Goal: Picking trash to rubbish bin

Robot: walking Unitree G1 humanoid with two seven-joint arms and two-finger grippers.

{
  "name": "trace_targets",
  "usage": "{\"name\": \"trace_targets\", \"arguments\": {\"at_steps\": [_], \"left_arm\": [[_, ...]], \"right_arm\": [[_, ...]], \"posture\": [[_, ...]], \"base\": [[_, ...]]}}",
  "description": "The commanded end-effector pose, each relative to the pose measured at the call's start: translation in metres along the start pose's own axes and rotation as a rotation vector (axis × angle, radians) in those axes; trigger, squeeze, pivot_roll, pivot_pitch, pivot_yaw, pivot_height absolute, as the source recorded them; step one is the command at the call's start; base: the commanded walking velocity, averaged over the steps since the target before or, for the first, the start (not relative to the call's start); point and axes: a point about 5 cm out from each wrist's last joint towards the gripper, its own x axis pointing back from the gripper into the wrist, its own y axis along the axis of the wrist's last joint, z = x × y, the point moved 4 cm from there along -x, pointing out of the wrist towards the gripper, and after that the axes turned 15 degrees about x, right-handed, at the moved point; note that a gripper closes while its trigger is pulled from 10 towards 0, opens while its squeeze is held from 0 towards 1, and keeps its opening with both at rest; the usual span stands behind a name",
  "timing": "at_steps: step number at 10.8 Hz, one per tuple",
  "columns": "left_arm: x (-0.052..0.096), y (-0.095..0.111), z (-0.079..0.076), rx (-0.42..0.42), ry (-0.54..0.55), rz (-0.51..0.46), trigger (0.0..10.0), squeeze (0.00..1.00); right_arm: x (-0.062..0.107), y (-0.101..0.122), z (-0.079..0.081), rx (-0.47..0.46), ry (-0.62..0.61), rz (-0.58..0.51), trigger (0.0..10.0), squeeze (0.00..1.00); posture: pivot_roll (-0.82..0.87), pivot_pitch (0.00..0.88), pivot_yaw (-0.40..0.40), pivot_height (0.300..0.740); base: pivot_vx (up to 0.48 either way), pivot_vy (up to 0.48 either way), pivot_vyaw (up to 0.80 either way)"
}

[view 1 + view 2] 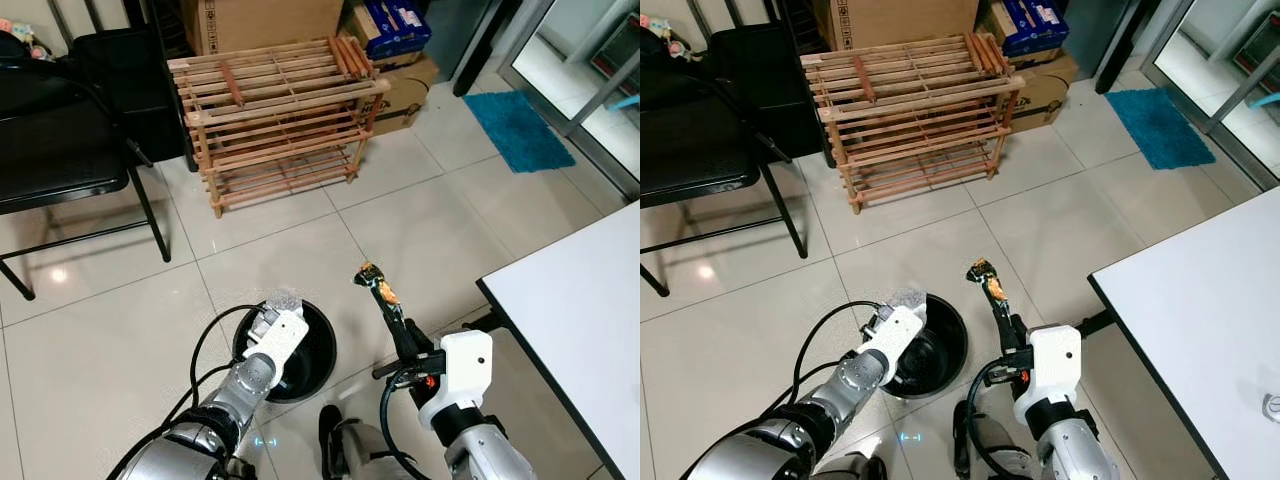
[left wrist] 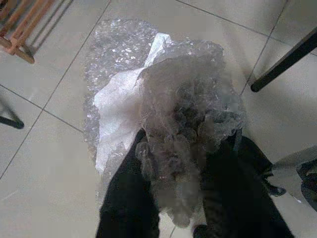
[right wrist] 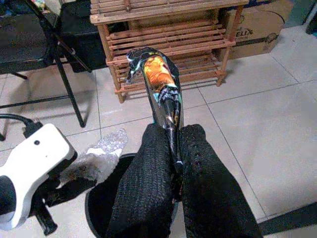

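From the head cameras you have the left gripper (image 1: pixel 283 303) poised over the rim of the black rubbish bin (image 1: pixel 315 362) with the bubble wrap (image 1: pixel 284 299), so a release should drop it straight in, while the right gripper (image 1: pixel 385 300) holds the snack wrapper (image 1: pixel 376 281) up just beside the bin. Your left wrist view shows both fingers (image 2: pixel 130 208) pinched on the wrap (crumpled, part hanging free). Your right wrist view shows the fingers (image 3: pixel 148 183) clamped on the wrapper's lower end, the wooden rack (image 3: pixel 168 37) beyond.

Both arms forward, left gripper (image 2: pixel 173 198) and right gripper (image 3: pixel 176 163) fingers clamped.
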Motion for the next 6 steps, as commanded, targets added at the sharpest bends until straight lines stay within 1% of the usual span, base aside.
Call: {"name": "trace_targets", "arguments": {"at_steps": [1, 4, 6], "left_arm": [[0.0005, -0.0045, -0.0046, 0.007, -0.002, 0.010, 10.0, 1.00], [0.0003, -0.0013, 0.0017, -0.002, 0.018, -0.003, 10.0, 1.00], [0.0003, -0.0007, 0.0021, -0.007, 0.020, -0.006, 10.0, 1.00]], "right_arm": [[0.0038, -0.0004, -0.0032, 0.013, -0.011, 0.012, 10.0, 0.00], [0.0039, -0.0007, -0.0027, 0.014, -0.011, 0.013, 10.0, 0.00], [0.0035, -0.0009, -0.0031, 0.014, -0.012, 0.013, 10.0, 0.00]], "posture": [[-0.13, 0.268, -0.109, 0.740], [-0.13, 0.268, -0.105, 0.740], [-0.13, 0.266, -0.104, 0.740]], "base": [[0.000, 0.000, 0.00], [0.000, 0.000, 0.00], [0.000, 0.000, 0.00]]}}
